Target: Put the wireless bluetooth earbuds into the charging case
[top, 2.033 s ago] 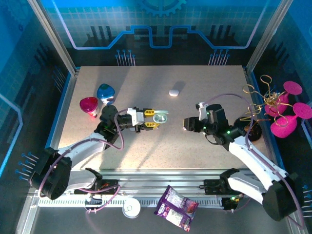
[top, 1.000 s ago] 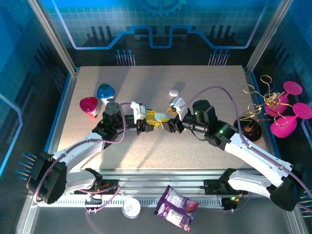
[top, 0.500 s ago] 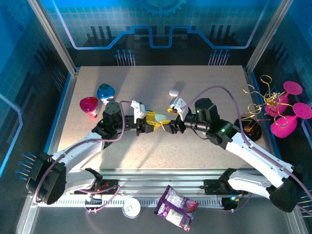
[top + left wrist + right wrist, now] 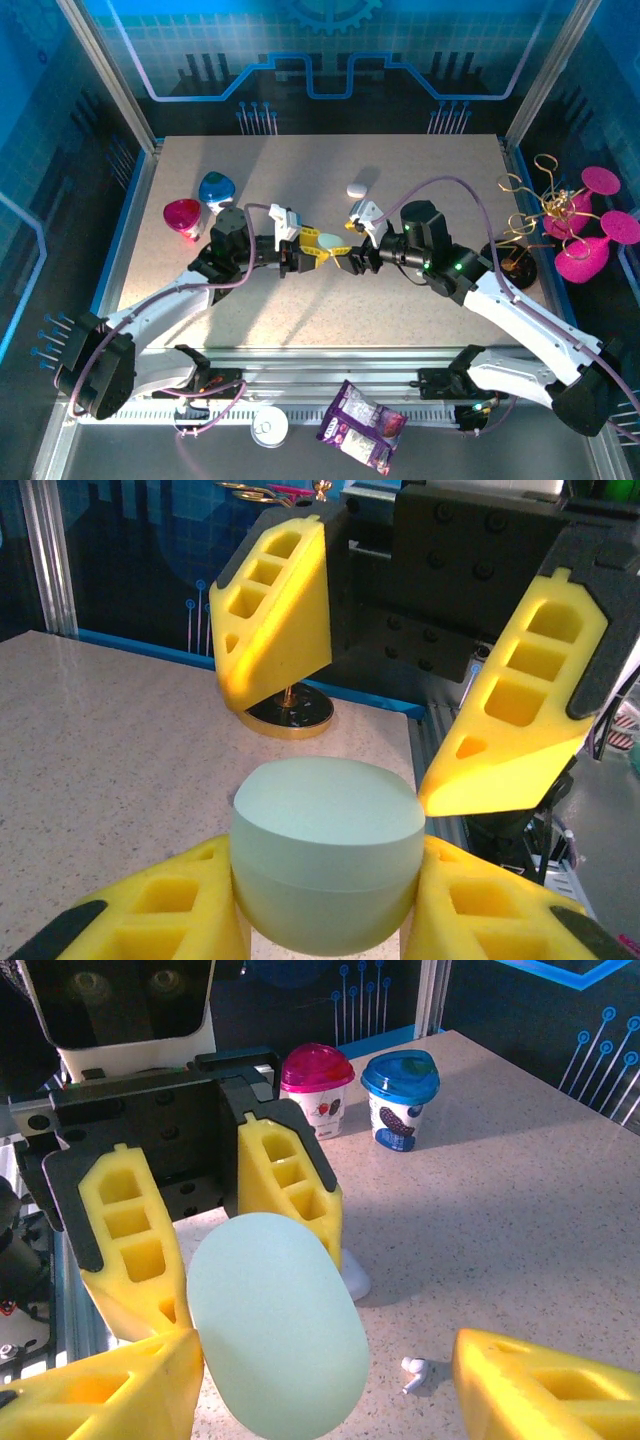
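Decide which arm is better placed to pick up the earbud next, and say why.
Right, probably. The left end effector is shut on the mint case. The right end effector is open and free, with the earbud on the table far beneath it.

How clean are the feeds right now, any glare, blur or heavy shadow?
Left wrist: mint charging case sharp, right fingers glow overexposed at tips. Right wrist: case sharp, earbud tiny but legible. Top external: soft arm shadows on table.

One earbud is visible on the table (image 4: 520, 1210).
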Controlling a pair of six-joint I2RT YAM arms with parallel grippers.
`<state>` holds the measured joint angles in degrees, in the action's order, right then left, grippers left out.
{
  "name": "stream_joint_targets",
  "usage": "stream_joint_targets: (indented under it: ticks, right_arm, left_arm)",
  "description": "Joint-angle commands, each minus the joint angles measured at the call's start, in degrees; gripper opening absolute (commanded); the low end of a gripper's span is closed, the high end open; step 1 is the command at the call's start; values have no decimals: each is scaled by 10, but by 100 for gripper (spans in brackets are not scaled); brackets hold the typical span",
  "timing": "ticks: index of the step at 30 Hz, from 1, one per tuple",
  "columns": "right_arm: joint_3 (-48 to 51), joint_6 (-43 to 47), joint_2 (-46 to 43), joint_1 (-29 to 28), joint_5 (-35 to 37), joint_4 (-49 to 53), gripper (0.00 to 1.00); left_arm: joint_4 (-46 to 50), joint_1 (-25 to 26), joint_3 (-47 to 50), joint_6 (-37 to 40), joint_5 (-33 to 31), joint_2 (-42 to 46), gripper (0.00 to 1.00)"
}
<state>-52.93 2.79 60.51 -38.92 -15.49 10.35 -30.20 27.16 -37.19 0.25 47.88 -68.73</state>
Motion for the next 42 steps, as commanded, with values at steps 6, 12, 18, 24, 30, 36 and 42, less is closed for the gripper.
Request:
stream_joint_targets:
  ticks: [6, 12, 18, 24, 30, 36, 42]
  right_arm:
    - [-4, 11, 9, 14, 16, 8, 67]
    - [-11, -22, 15, 35, 39, -10, 64]
    - [-8, -48, 14, 65, 22, -38, 63]
    - [-12, -63, 26, 79, 11, -56, 63]
    - [-24, -68, 37, 81, -4, -52, 64]
    - [-15, -100, 8, 80, -54, -50, 68]
    - [-9, -165, -25, 57, 12, -28, 70]
  left_arm:
    - [-10, 0, -28, -9, 27, 4, 31]
    - [4, 0, -25, 8, 46, 10, 30]
    - [12, -1, -22, 20, 67, 9, 31]
    - [17, -1, -23, 30, 76, 7, 31]
    - [15, -1, -20, 34, 53, 4, 32]
    - [-49, -1, -1, 7, -31, -7, 32]
    - [-91, -1, 9, 7, -96, -23, 32]
